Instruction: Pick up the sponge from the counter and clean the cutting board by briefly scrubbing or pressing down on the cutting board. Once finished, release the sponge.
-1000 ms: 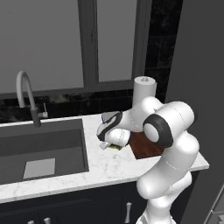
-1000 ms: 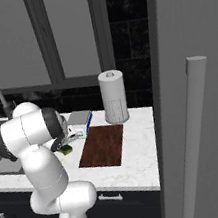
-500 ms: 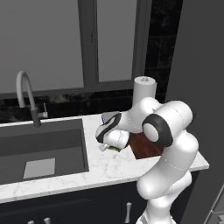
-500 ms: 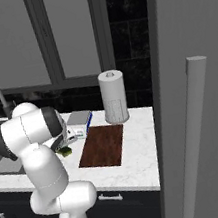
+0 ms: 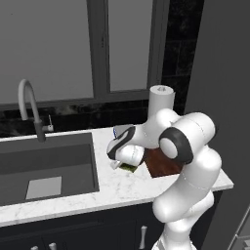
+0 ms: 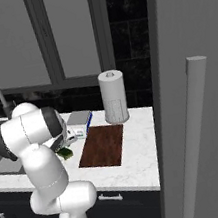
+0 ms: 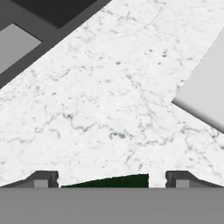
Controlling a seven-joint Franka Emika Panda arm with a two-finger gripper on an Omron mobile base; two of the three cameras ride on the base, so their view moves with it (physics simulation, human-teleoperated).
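Room: I am working in a dark kitchen, with tall grey window panes behind the bench and a grey panel standing at my right.
Bench [image 6: 139,156]: I am leaning over white marble with faint grey veining, set on dark cabinets; the hand view is showing it flat and bare ahead of my tips.
Sink [image 5: 49,166]: it is lying to my left, dark grey, with a curved tap behind it.
Cutting board [image 6: 102,145]: it is lying flat on the bench to my right, reddish-brown, with a paper towel roll [image 6: 114,97] standing just behind it.
Box: it is sitting near the back of the bench, beside the board.
Hand [image 7: 112,178]: my fingers are standing wide apart, gripping nothing, low over the bench.
Sponge [image 6: 66,152]: it is resting on the marble just left of the board, not on it; its dark green edge is showing between my tips.
Step in hand: I am judging this to be the release. I should be lifting straight up, so neither finger drags the sponge.
Risk: a sideways withdrawal could be nudging the sponge toward the sink.
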